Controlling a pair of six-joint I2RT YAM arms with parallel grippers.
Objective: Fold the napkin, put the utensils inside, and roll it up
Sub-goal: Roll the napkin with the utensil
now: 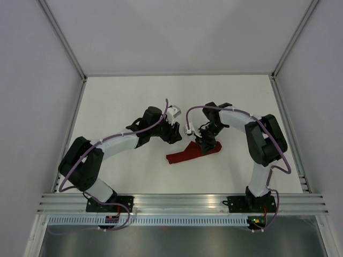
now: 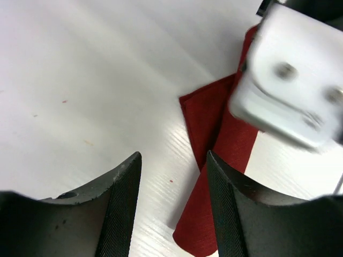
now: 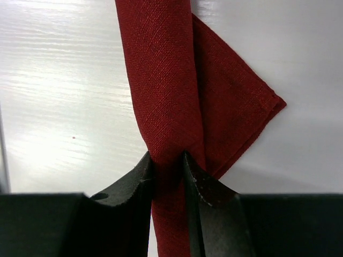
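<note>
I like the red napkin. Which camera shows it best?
The right wrist view: the rolled napkin fills it, pinched by the right gripper. Left wrist shows part; top view shows it small.

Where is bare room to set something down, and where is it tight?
Bare: the table's far strip along the back wall, and the near patch between napkin and front rail. Crowded: the middle, where the right gripper pinches the napkin beside the left gripper.

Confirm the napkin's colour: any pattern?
The napkin is plain dark red, no pattern; best in right wrist view.
</note>
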